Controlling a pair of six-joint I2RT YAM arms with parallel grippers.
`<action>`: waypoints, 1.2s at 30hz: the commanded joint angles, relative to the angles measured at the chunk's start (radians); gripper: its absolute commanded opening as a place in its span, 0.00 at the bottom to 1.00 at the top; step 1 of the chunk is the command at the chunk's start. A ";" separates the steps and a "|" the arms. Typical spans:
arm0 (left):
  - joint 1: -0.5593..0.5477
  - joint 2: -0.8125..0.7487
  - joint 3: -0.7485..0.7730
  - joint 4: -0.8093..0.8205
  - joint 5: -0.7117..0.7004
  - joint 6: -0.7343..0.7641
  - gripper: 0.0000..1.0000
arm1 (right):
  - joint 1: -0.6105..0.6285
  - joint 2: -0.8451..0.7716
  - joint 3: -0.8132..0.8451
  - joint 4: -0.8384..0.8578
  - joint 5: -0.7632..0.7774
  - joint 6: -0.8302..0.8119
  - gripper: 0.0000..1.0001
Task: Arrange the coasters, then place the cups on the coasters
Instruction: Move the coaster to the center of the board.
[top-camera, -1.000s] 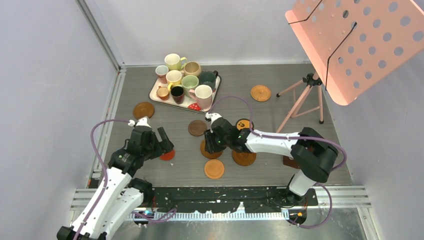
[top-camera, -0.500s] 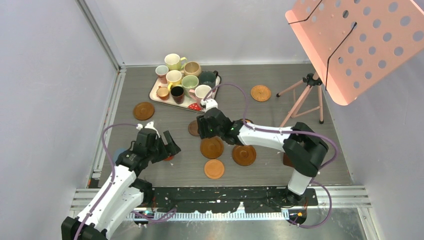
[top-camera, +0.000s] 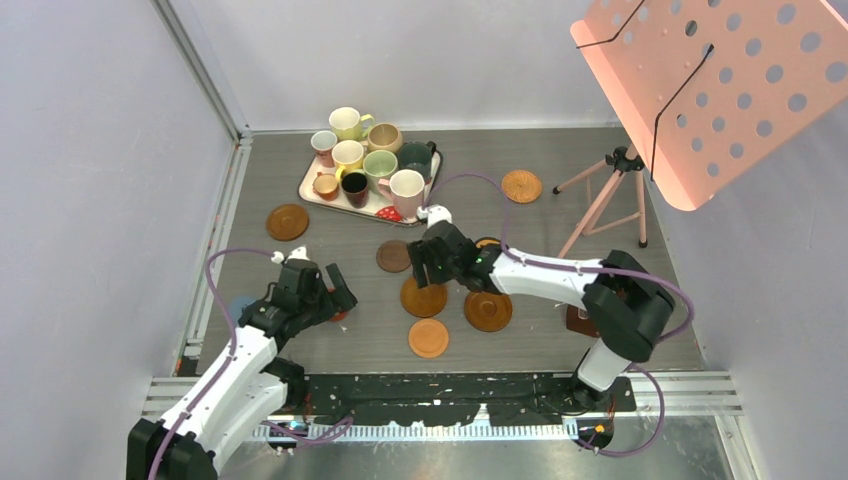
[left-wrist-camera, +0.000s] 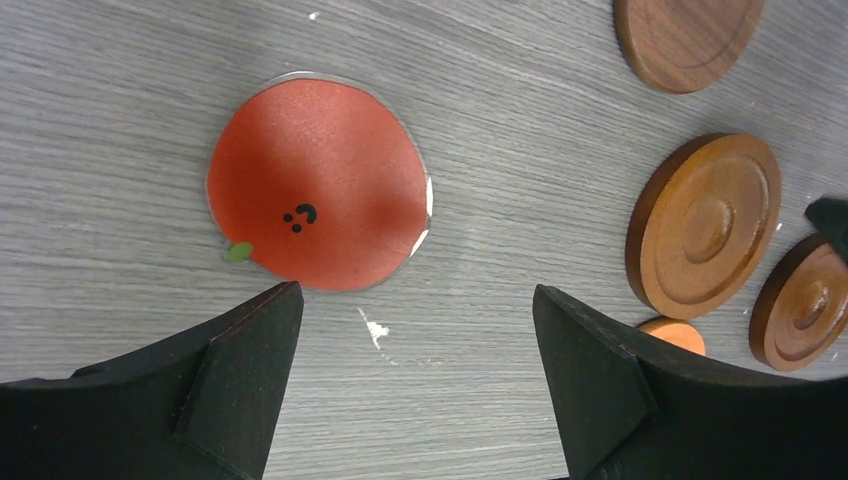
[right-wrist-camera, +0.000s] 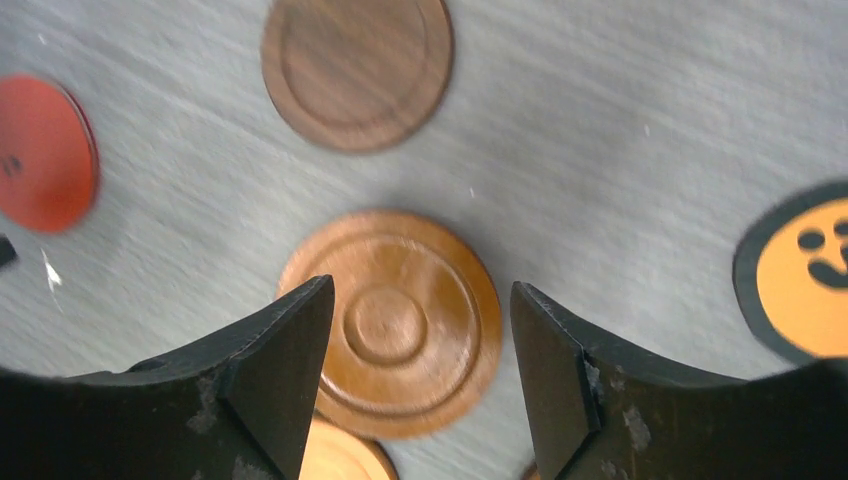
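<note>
Cups (top-camera: 380, 165) on tray (top-camera: 306, 186); coasters (top-camera: 424, 297) on table (top-camera: 480, 150) before it

Nine small handled cups (top-camera: 380, 166) stand upright, clustered, upper centre of overhead frame: pale yellow, tan, pink, green, dark teal, black, orange-brown. All coasters lie flat:
- wicker coaster (top-camera: 521, 185), upper right
- plain brown coaster (top-camera: 287, 221), left
- dark brown coaster (top-camera: 394, 256), centre
- two ringed wooden coasters (top-camera: 424, 297), side by side, apart
- orange coaster (top-camera: 428, 338), just below them
- red coaster (left-wrist-camera: 318, 185), tiny face, green leaf, lower left
- black-rimmed orange coaster (right-wrist-camera: 800, 270), partly hidden
</note>
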 joint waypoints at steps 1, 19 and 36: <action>0.007 -0.026 -0.008 0.109 0.025 0.004 0.88 | -0.002 -0.128 -0.103 -0.012 -0.039 0.009 0.73; 0.007 -0.033 0.050 0.060 0.044 0.022 0.84 | -0.006 -0.109 -0.248 0.087 -0.161 0.087 0.70; 0.007 -0.017 0.049 0.055 0.070 0.026 0.84 | 0.054 0.011 -0.163 0.182 -0.249 0.150 0.65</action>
